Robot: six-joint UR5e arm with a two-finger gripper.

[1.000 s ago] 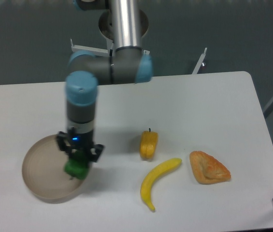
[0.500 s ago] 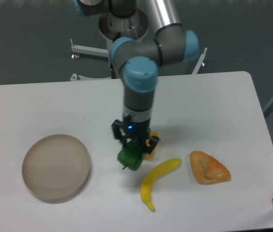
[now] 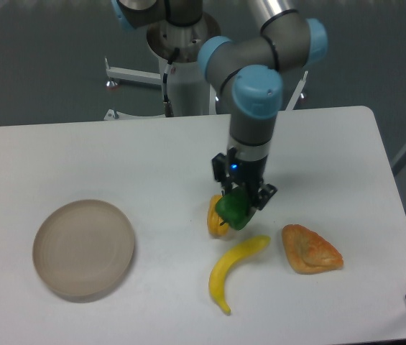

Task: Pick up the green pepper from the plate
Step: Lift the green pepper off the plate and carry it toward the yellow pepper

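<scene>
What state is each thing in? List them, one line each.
hand: shut on the green pepper
green pepper: held above the table, partly covering the yellow pepper
plate: empty
yellow pepper: on the table
banana: lying flat
croissant: lying flat

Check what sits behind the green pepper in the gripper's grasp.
The green pepper, held by the gripper, overlaps the yellow-orange pepper on the table. Its right part is covered, so contact between them cannot be judged.
</scene>
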